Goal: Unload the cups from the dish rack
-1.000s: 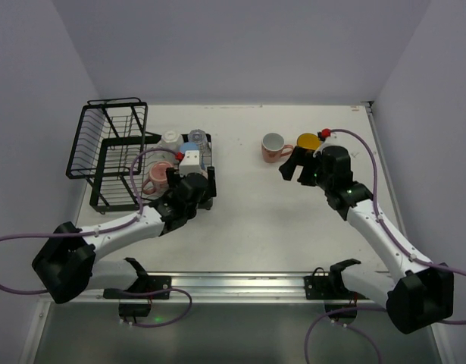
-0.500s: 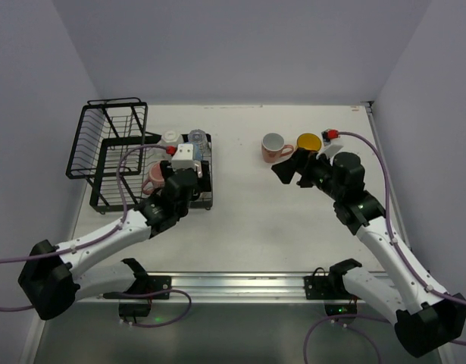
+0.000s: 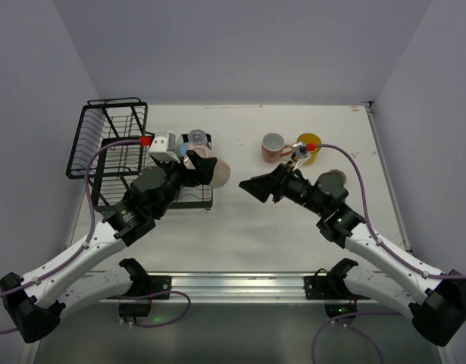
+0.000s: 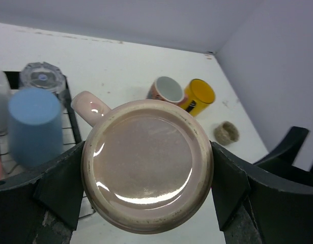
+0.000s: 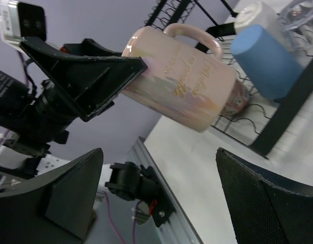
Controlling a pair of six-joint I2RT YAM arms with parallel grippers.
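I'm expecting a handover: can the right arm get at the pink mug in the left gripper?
Probably yes. The right gripper is open and faces the pink mug, which the left gripper holds clear of the dish rack; nothing stands between them.

A white surface [image 3: 248, 220] fills the middle of the top view, matte and mostly clean, with a few faint dark scuffs toward its far right corner. Pale lavender walls close it in on three sides: a back wall [image 3: 240, 53], a left wall [image 3: 28, 91] and a right wall [image 3: 437, 98], all plain. A silver metal rail [image 3: 240, 282] runs along the near edge of the surface. In the left wrist view a small, round, brownish cup stands on the surface near the foot of the right wall.
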